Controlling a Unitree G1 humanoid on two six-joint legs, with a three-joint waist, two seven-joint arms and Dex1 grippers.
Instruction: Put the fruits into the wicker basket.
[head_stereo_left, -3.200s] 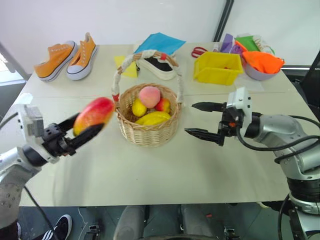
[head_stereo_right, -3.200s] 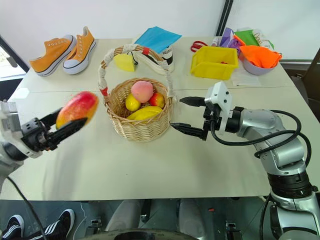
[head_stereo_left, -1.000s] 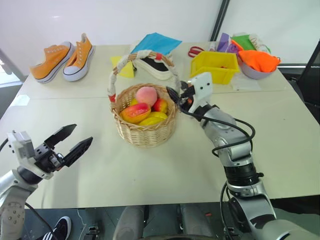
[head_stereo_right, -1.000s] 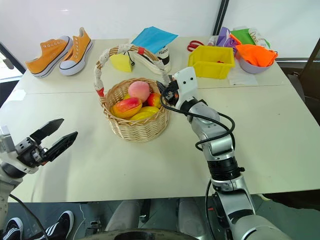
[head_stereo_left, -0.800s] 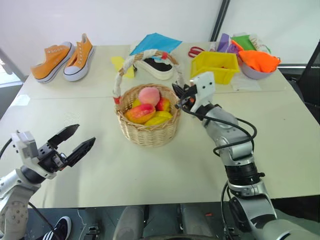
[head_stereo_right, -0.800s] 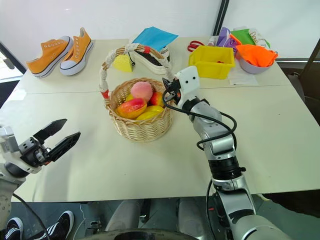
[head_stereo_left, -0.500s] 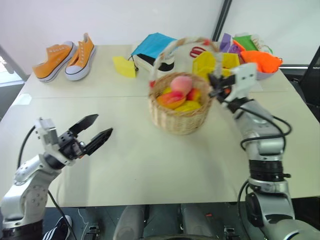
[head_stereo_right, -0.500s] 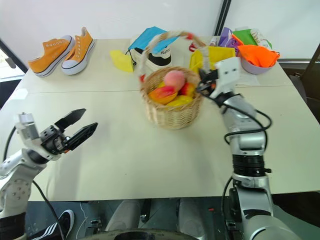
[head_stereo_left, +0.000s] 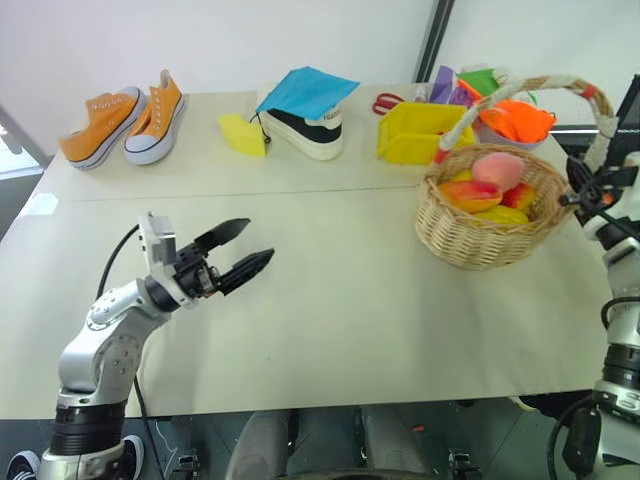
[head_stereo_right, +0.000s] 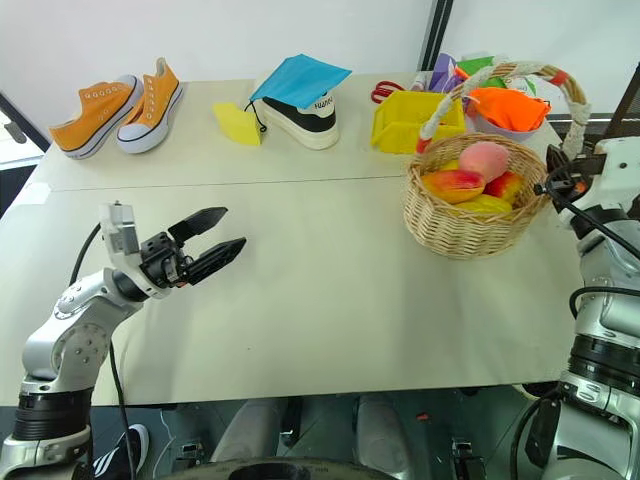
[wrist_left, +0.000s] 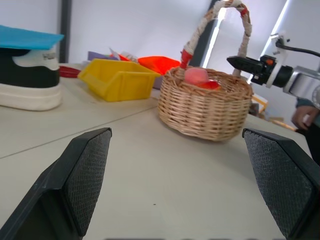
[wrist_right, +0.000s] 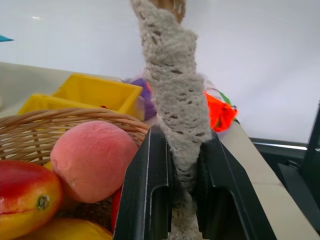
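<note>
The left pincer (head_stereo_left: 247, 248) is seen nearest, held just above the front left part of the desk (head_stereo_left: 330, 320), its two black fingers spread wide with nothing between them and pointed toward the desk's middle. In the left wrist view bare desk surface is seen between the two textured pads (wrist_left: 87, 172).

Farther back and toward the right edge of the desk, the wicker basket (head_stereo_left: 485, 235) is found. The pink peach (head_stereo_left: 498, 170) is seen lying on top of the fruits inside, with the red-and-yellow mango (head_stereo_left: 468, 195) beside it on the robot's left; yellow fruit (head_stereo_left: 503, 213) is glimpsed beneath them and a red fruit (head_stereo_left: 521, 195) at the right. The white-wrapped handle (head_stereo_left: 520, 88) with its red bands is arched over them.

The right pincer (head_stereo_left: 582, 193) is placed at the basket's right side, pressed together on the lower part of the handle; in the right wrist view the lace-wrapped handle is seen pinched between its two black fingers (wrist_right: 145, 195). Whether the basket's base touches the desk cannot be told.

At the far side of the desk, a pair of orange sneakers (head_stereo_left: 125, 115), a yellow paper piece (head_stereo_left: 243, 134), a black-and-white shoe (head_stereo_left: 300, 130) under a blue sheet (head_stereo_left: 305, 90), a yellow plastic bin (head_stereo_left: 420, 133) and a bowl of orange cloth (head_stereo_left: 515, 122) are laid out.
</note>
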